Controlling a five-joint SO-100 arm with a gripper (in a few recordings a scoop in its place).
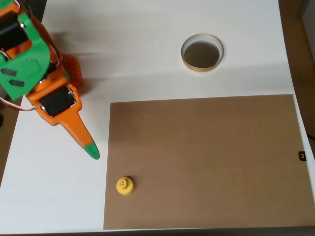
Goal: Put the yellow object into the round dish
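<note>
The yellow object (125, 185) is a small round piece with a knob on top. It stands near the lower left corner of the brown board (206, 162). The round dish (202, 52), with a thin tan rim and a dark inside, sits on the white table at the upper middle, with nothing in it. My gripper (92, 151) is orange with a green tip. It points down and to the right from the upper left and stops over the white surface, up and to the left of the yellow object. A single finger shows, so I cannot make out how the jaws stand.
The white table (147, 29) spreads around the brown board. My green and orange arm (29, 64) fills the upper left corner. A small black item (302, 156) lies at the board's right edge. Darker floor borders the table on the right.
</note>
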